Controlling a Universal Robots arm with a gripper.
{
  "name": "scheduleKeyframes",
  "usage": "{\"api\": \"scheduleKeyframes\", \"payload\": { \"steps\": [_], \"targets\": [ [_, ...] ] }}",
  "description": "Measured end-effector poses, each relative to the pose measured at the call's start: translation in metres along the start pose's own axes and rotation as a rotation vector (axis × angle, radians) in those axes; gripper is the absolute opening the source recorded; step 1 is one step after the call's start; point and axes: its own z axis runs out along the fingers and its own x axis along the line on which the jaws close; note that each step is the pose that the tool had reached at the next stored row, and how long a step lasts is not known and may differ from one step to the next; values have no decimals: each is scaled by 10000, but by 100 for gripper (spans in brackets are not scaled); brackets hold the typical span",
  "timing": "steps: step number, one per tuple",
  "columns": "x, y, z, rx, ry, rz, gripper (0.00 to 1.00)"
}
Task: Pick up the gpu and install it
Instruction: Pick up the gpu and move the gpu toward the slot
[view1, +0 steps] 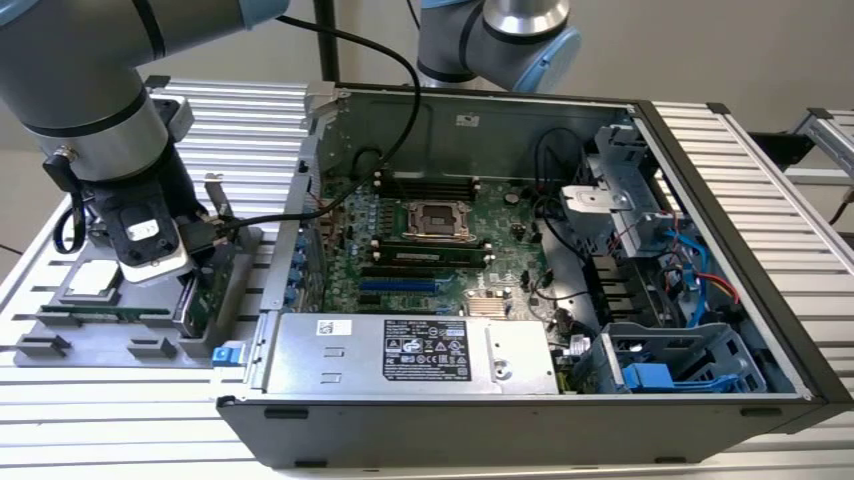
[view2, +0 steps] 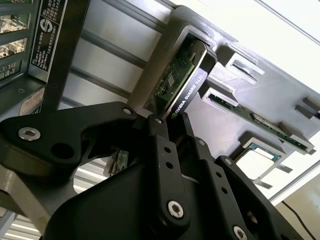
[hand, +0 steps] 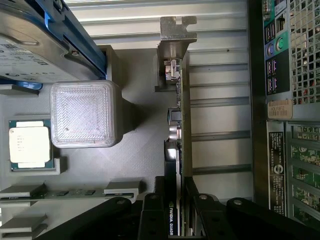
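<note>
Gripper (hand: 175, 202): black fingers clamped on the two faces of the gpu (hand: 184, 125), at its upper edge
Gpu: on edge in a slot of the grey holder (view1: 80, 350); silver bracket at the far end; holder on the desk (view1: 134, 420), to the exterior view's left of the open computer case (view1: 534, 420)
Writing: white lettering along the gpu's black edge; printed sticker (view1: 427, 350) inside the case
Neighbours: processor chip (hand: 29, 145) and blue-framed hard drive (hand: 30, 45) in the same holder

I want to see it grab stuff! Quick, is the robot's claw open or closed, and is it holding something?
Gripper: shut on the gpu, which stands on edge in its grey holder.
</note>
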Motion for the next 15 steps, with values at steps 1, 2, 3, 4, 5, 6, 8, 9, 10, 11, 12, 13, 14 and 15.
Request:
{"api": "scheduleKeyframes", "payload": {
  "steps": [1, 2, 3, 4, 5, 6, 8, 9, 10, 11, 12, 13, 14, 15],
  "targets": [
    [0, 0, 0, 0, 0, -1, 0],
    [0, 0, 1, 0, 0, -1, 0],
    [0, 0, 1, 0, 0, 0, 0],
    [0, 0, 1, 0, 0, 0, 0],
    [0, 0, 1, 0, 0, 0, 0],
    [0, 0, 1, 0, 0, 0, 0],
    [0, 0, 2, 0, 0, 0, 0],
    [0, 0, 2, 0, 0, 0, 0],
    [0, 0, 2, 0, 0, -1, 0],
    [0, 0, 2, 0, 0, -1, 0],
    [0, 0, 2, 0, 0, 0, 0],
    [0, 0, 3, 0, 0, -1, 0],
    [0, 0, 3, 0, 0, 0, 0],
    [0, 0, 3, 0, 0, 0, 0]
  ]
}}
